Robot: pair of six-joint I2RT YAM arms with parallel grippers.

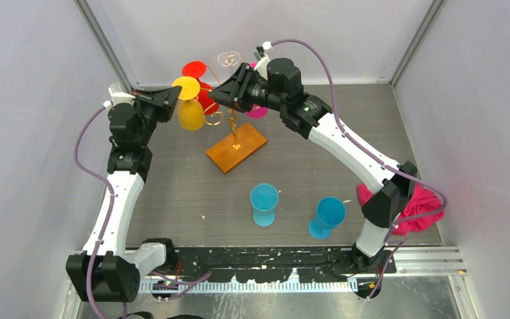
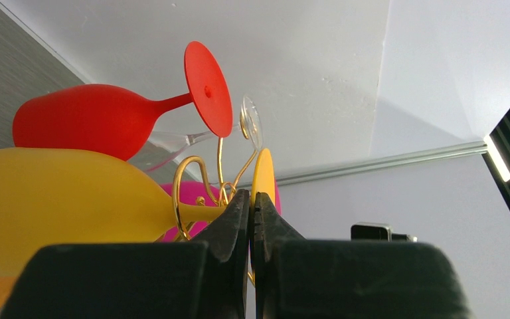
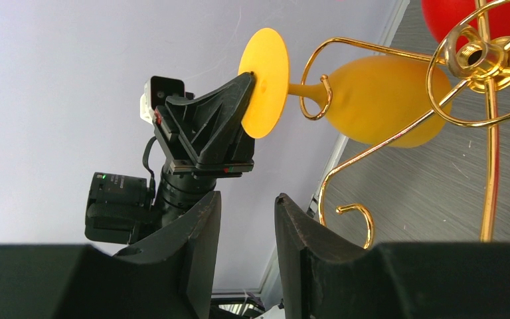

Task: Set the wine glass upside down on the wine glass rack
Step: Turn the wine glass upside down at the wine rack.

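Pinching the yellow wine glass [image 3: 378, 100] by the rim of its flat foot disc with the left gripper [image 2: 250, 196] — clamped fully together, as so thin an edge demands. Already bowl-down on the left side of the wine glass rack [image 3: 488, 166], stem threaded through a curled scroll; probably gripped at the foot to steer that stem along the wire without knocking the neighbours. Hovering near the rack's top, on its right, with the right gripper [image 3: 247, 203] — narrowly parted, gripping nothing, perhaps standing by to steady.

Matte and opaque, plastic by the look, for the yellow and the red glass [image 2: 86, 126]; smooth and transparent for the clear glass [image 2: 249, 123]. Thin glossy gold wire over a flat orange-brown wooden base [image 1: 236, 149]. Upright on the near table: one blue glass [image 1: 263, 198], then another blue glass [image 1: 329, 212].
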